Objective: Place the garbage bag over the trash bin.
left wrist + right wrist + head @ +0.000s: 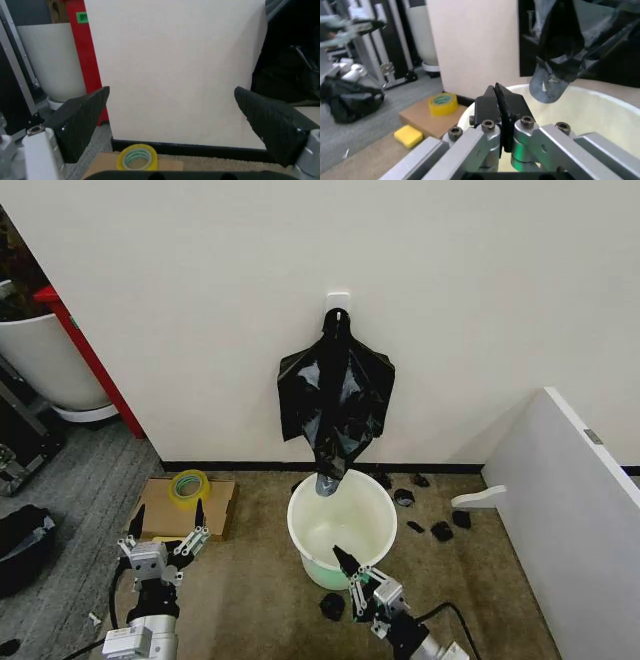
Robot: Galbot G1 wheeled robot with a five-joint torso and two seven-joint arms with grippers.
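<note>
The trash bin (335,535), a cream-white bucket with a pale green base, stands open on the carpet by the wall; its rim also fills the right wrist view (590,112). Directly above it a flat black bundle of bags (337,395) hangs from a wall hook, its lower tip (550,84) dangling just over the bin's mouth. A separate garbage bag lies on the floor at left. My right gripper (342,556) is shut and empty at the bin's near rim (499,101). My left gripper (168,515) is open and empty, left of the bin, facing the wall (175,123).
A yellow-green tape roll (187,485) lies on flat cardboard (222,510) ahead of the left gripper. Black scraps (440,530) are scattered right of the bin, one (332,605) in front. A white planter pot (45,360) and red post (90,355) stand at left, a white partition (570,500) at right.
</note>
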